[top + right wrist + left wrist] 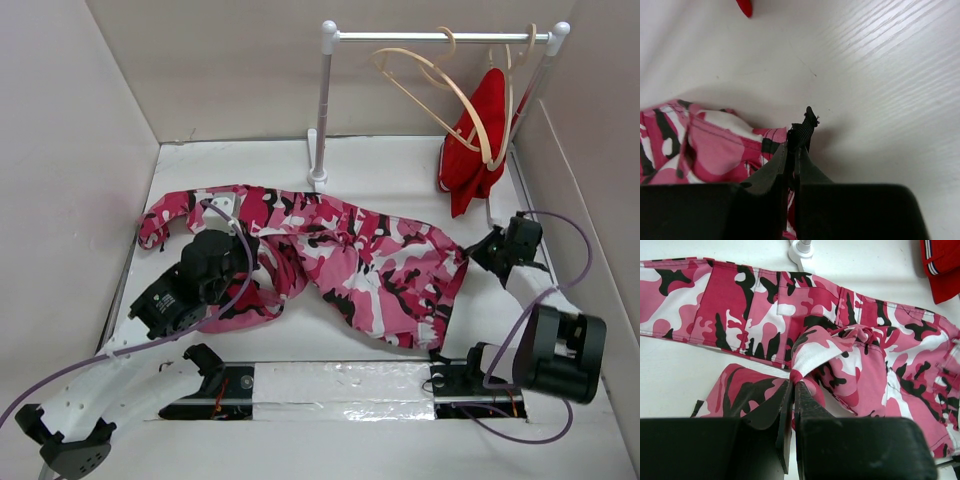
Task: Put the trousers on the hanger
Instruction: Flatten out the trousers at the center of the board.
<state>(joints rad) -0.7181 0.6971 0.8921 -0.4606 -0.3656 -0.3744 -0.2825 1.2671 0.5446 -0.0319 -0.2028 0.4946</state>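
Top external view has the trousers lying spread across the middle of the worktop, and the hanger hangs bare on the rail at the upper right, next to a red garment. Left wrist view shows the left fingers pinched shut on a fold of the trousers. Right wrist view shows the right fingers shut on a black loop at the waist edge. I think the cloth is soft, light and floppy, so it will sag; the waist looks best to hold
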